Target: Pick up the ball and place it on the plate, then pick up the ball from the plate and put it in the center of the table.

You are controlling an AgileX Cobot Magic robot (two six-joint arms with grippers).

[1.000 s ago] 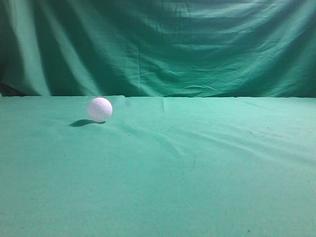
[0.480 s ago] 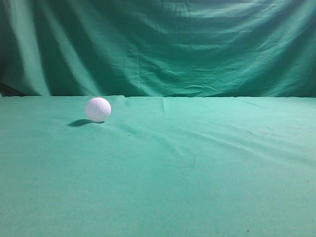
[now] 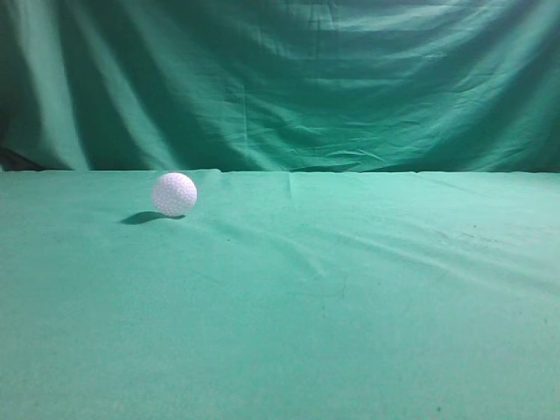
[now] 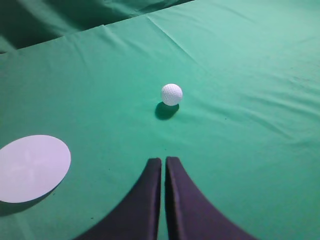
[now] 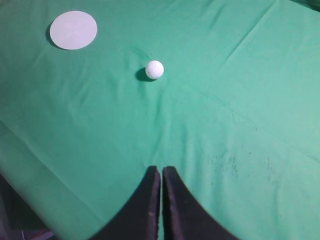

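Left end effector closed; ball ahead, plate aside.

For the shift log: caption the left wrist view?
Shut left gripper short of the ball, plate to its left.

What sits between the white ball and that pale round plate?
Nothing: only bare green table lies between the ball and the plate. The left wrist view shows it, and the right wrist view agrees.
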